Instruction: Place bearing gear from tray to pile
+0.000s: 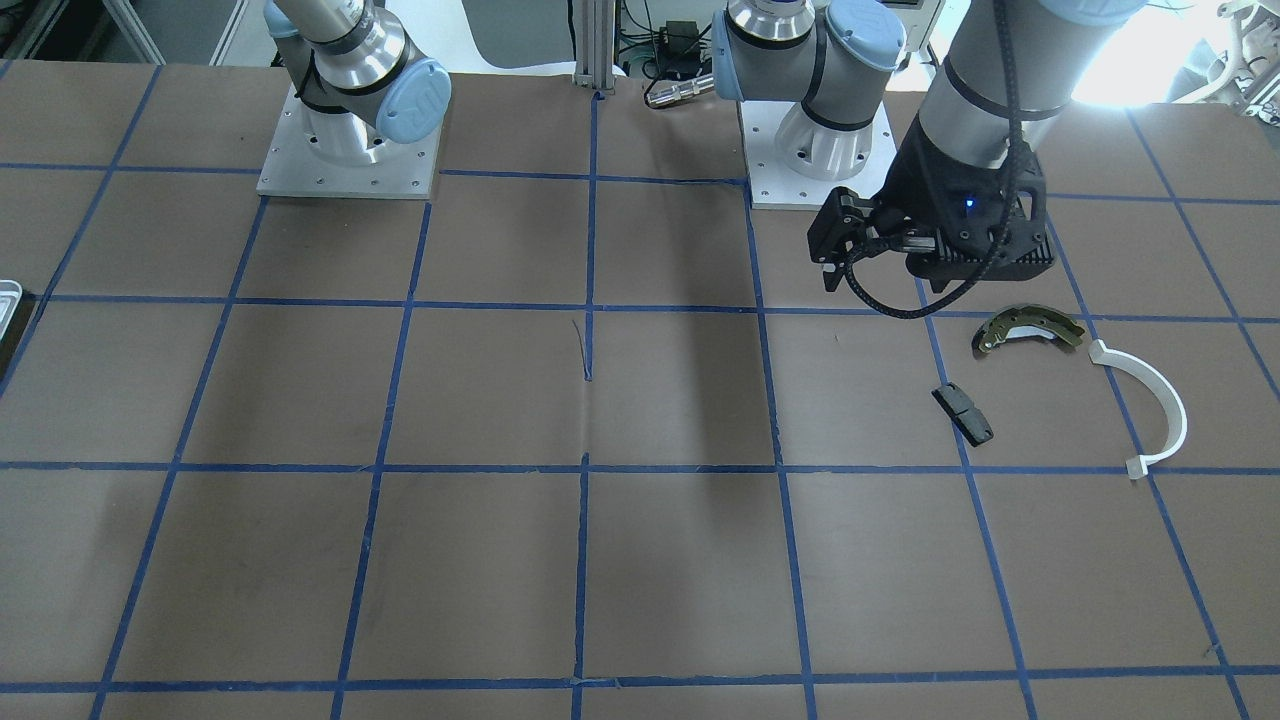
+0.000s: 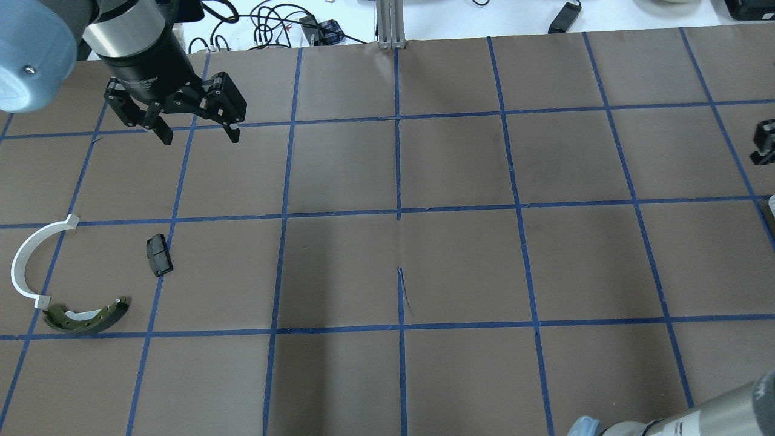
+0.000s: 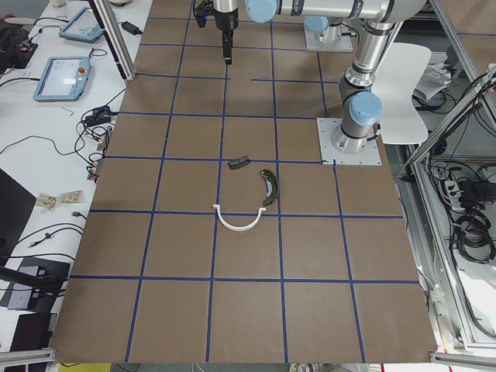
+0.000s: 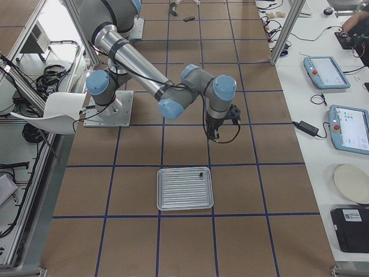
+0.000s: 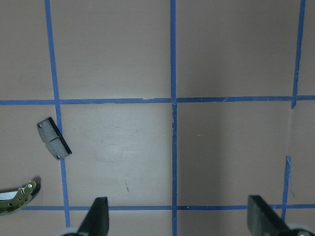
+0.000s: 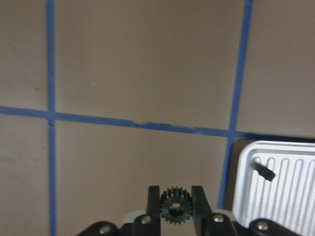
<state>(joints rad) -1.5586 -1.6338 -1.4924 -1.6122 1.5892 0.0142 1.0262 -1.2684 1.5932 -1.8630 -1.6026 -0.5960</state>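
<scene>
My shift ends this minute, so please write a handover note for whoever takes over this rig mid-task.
Right claw: shut on the bearing gear, held above the table beside the tray. One small black part lies in the tray.
Pile: brake shoe, white arc and black block, on the robot's left.
Left claw: open, empty, hovering near the pile.
Done: gear gripped.
Left: carry it to the pile, release.

left arm (image 2: 130, 36): my silver, blue-jointed arm reaches out, wrist pointing down.
left gripper (image 2: 200, 138): black two-finger claw, jaws spread wide, fingers hanging down.
right arm (image 4: 144, 75): I see it folded at the elbow, wrist vertical.
right gripper (image 6: 175, 196): pinched tight on a small black toothed gear (image 6: 175, 206).
</scene>
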